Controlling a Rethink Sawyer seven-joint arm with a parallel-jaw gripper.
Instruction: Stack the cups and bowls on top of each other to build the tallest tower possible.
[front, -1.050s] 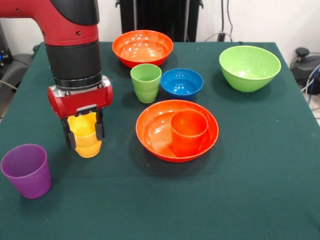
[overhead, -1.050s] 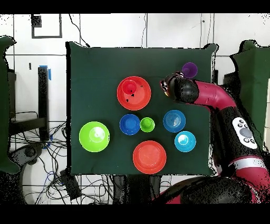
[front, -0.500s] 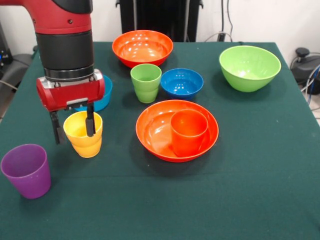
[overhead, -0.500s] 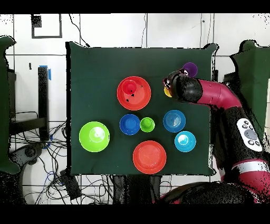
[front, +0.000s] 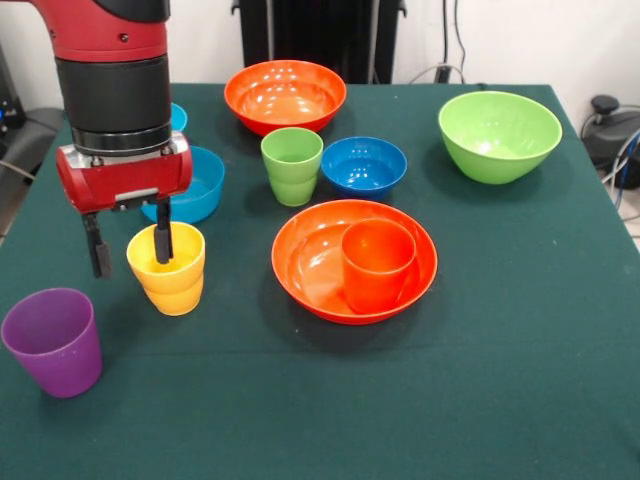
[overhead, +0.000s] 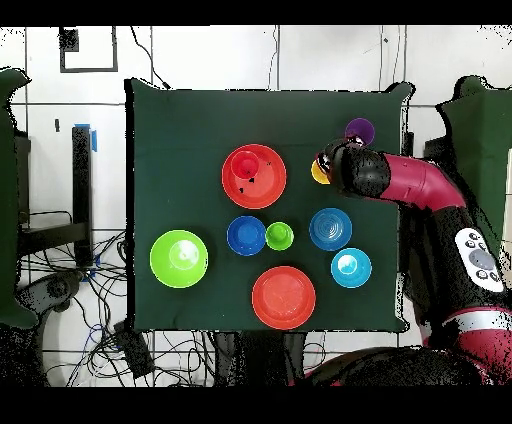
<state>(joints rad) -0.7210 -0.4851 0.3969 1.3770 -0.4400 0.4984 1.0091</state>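
At table's edge by the purple plastic tumbler (front: 53, 341), the red-black gripper (front: 129, 243) hangs w/ fingers spread wide, holding nothing; one finger hovers above the yellow stepped plastic tumbler (front: 167, 268), other outside its wall. Cup stands upright, mouth up, alone on the green tablecloth (front: 500, 380), prob. parked as a spare for stacking.

**Cups and bowls spread over the desk, one cup nested**

The orange cup (front: 378, 264) is seen upright inside a large orange bowl (front: 312, 262). The second orange bowl (front: 285, 94) is set at the far side, with the green cup (front: 292, 165) and the dark blue bowl (front: 364, 165) just before it. The lime green bowl (front: 499, 135) is placed apart. The yellow cup (front: 168, 268) stands upright near the purple cup (front: 53, 341). Two light blue bowls (overhead: 330, 228) (overhead: 351, 267) are seen side by side.
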